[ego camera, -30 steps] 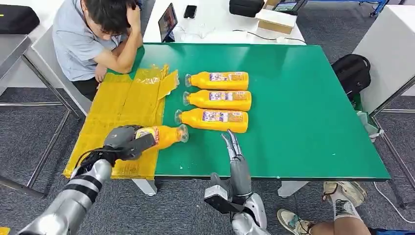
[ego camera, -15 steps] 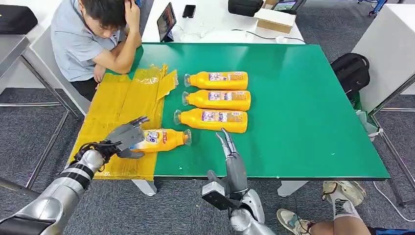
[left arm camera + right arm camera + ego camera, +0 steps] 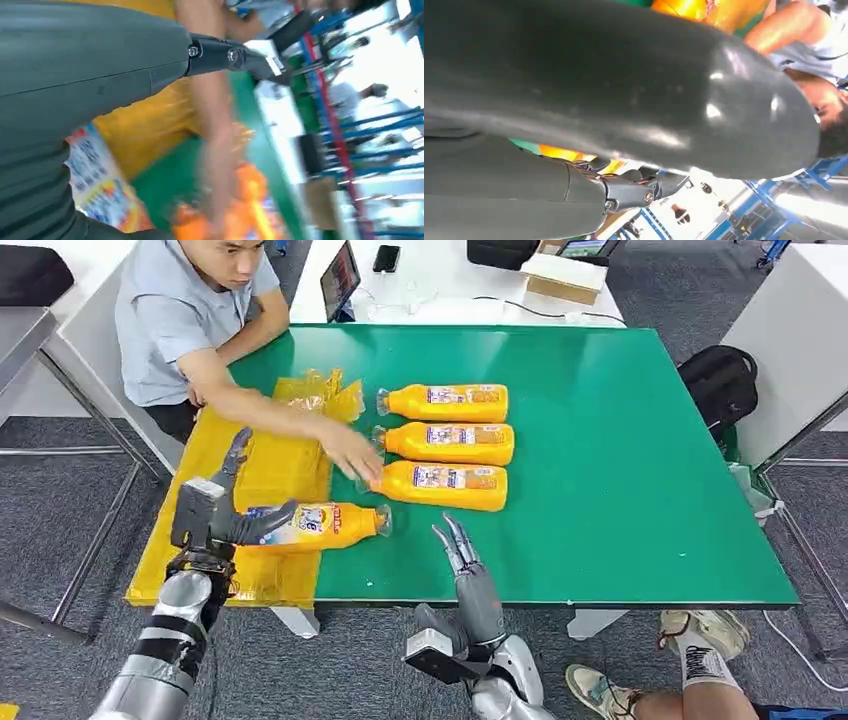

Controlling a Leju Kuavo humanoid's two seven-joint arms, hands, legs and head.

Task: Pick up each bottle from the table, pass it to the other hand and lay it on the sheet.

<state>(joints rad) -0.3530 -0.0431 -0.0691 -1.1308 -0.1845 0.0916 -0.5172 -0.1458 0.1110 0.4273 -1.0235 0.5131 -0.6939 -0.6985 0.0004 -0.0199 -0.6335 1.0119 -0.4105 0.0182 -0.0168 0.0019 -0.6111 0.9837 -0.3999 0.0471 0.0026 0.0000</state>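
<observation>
We've got our left hand (image 3: 215, 515) fingers spread beside the laid bottle (image 3: 318, 524), while our empty, straight-fingered right hand (image 3: 458, 550) sits nearest the row bottle (image 3: 440, 485) lying crosswise ahead.

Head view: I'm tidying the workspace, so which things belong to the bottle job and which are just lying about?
Belongs to the job:
- four orange bottles
- yellow sheet

Lying about:
- tablet
- phone
- cardboard box
- black backpack
</observation>
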